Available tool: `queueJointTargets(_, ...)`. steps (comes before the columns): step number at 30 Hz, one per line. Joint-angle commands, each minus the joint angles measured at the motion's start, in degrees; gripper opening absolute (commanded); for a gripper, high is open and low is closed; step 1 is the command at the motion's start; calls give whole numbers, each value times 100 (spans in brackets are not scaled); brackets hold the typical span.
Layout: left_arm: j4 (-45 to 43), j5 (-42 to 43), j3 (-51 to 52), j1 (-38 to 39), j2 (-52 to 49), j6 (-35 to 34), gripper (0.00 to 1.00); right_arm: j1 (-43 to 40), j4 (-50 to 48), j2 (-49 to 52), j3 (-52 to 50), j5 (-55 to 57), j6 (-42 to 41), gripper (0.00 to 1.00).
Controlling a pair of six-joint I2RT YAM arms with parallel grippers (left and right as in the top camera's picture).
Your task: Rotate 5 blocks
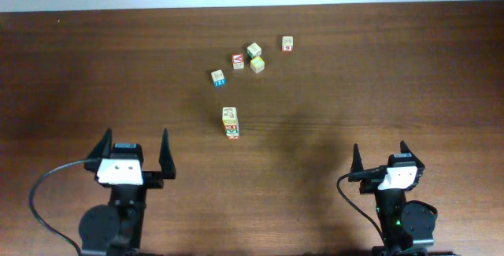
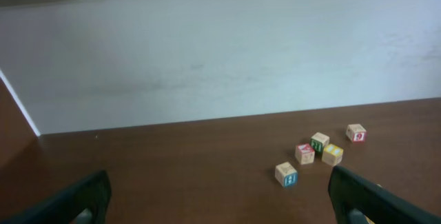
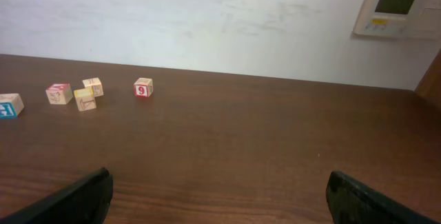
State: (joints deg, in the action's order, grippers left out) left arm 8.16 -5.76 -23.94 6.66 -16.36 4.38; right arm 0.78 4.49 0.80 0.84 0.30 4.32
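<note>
Overhead alone shows two touching blocks (image 1: 230, 122); wrist views crop them.

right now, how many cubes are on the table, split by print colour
red-print cubes: 2
green-print cube: 1
yellow-print cube: 1
blue-print cube: 1
mixed-print pair nearest the arms: looks like 2, touching; stacked or in a row, cannot tell
total: 7, if that pair is really 2
</note>
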Motion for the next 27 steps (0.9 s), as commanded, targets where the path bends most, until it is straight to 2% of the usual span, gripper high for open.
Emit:
queueJointTargets(1, -699, 101, 619, -17, 435, 177, 99, -42, 0, -61, -52, -28, -24, 99)
queueJointTargets(5, -1711, 98, 1464, -17, 933, 177, 99, -42, 0, -61, -52, -28, -24, 99)
queueJointTargets(12, -1996, 83, 2337, -17, 1609, 177, 99, -42, 0, -61, -52, -28, -24, 99)
queueJointTargets(17, -1471, 66, 2347, -17, 1609, 476, 99, -42, 0, -61, -52, -28, -24, 99)
queueJointTargets(23, -380, -103, 2347, -15, 1609, 472, 99, -42, 0, -61, -52, -28, -24, 99)
queueJointTargets(27, -402, -48, 2347, -4, 1609, 474, 99, -42, 2, -61, -52, -28, -24, 98)
